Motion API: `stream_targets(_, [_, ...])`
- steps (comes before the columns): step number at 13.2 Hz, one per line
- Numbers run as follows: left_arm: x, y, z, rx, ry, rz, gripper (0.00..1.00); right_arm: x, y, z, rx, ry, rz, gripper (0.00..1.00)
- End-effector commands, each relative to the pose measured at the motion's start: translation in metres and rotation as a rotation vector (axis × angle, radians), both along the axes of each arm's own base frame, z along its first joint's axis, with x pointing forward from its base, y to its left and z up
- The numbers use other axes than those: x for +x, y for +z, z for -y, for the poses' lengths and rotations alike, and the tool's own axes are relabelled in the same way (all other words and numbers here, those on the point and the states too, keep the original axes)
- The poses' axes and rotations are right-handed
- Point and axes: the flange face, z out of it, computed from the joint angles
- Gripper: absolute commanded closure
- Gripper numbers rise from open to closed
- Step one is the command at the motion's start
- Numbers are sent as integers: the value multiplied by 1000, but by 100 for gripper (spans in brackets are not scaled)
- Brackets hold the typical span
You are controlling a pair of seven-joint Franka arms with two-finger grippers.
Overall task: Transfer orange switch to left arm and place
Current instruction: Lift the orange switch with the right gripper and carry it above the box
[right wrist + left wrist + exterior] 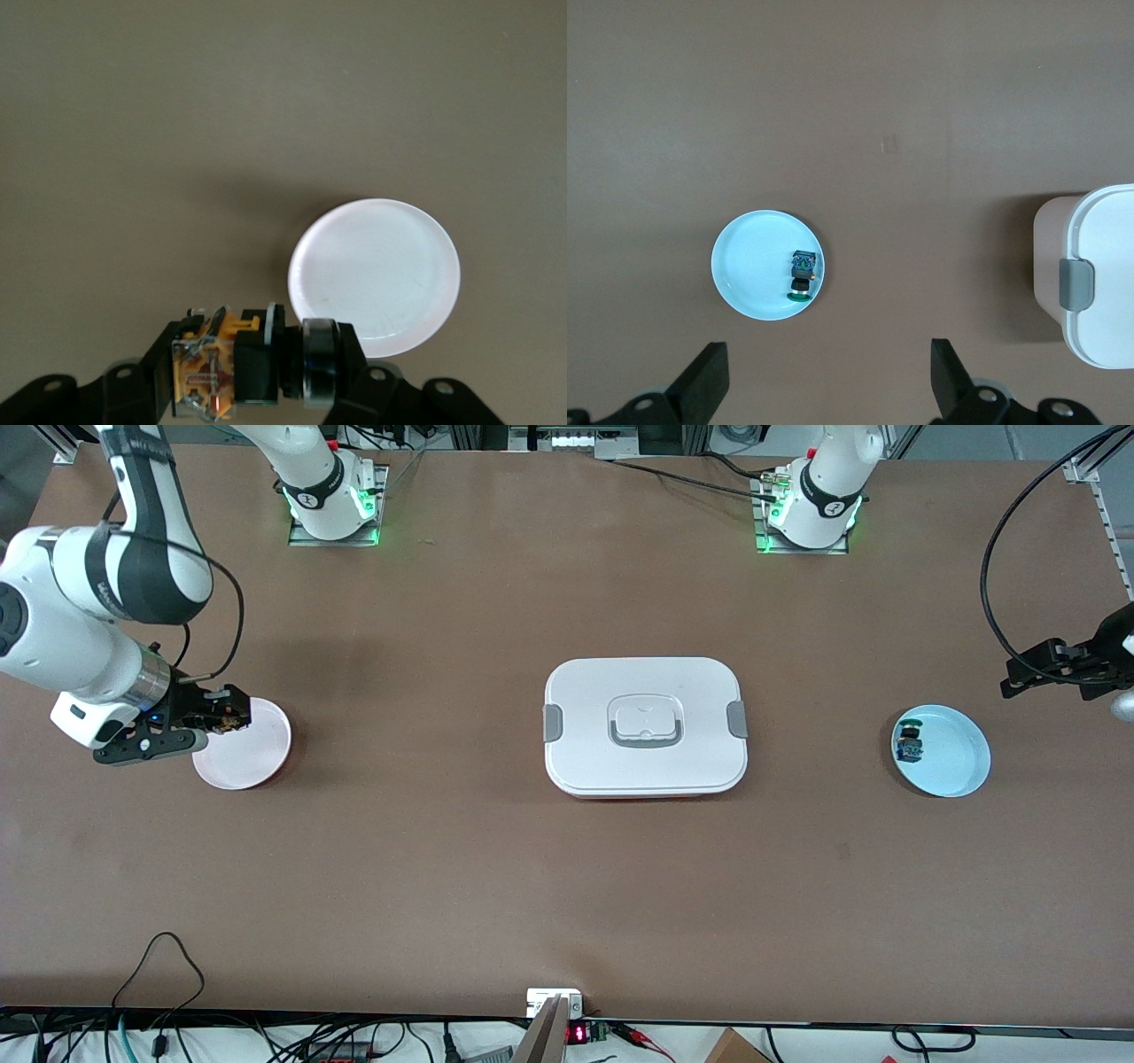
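Over the pink plate (244, 744), right end effector (215, 719) clamps the orange switch (208, 372); handover remains, left end effector (1032, 673) waits spread apart.

Right pincer (221, 720) clamped; left pincer (828, 376) agape, aloft.

Counted two arms (97, 602), each with one end effector (221, 717); one box (646, 726); two plates, one white (252, 757), one pale blue (952, 757); two switches, one orange (213, 372), one blue with green cap (909, 744).
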Motion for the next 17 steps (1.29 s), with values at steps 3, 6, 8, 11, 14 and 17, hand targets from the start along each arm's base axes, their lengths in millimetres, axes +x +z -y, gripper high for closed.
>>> stream_targets(3, [2, 5, -1, 28, -5, -6, 0, 5, 77, -83, 165, 104, 27, 100])
stream_targets(6, [1, 5, 4, 28, -9, -19, 0, -7, 118, -136, 204, 299, 79, 100])
stream_targets(8, [0, 9, -2, 22, -3, -15, 0, -21, 142, -175, 319, 395, 85, 100])
stream_targets(11, [0, 19, -9, 15, 10, 8, 0, -36, 155, -221, 533, 555, 113, 100])
stream_targets(14, [2, 20, -4, 12, 5, 11, 0, -52, 165, -285, 692, 653, 220, 100])
stream_targets(17, [-4, 27, -11, -45, 26, 18, 0, -62, 162, -333, 826, 621, 269, 100])
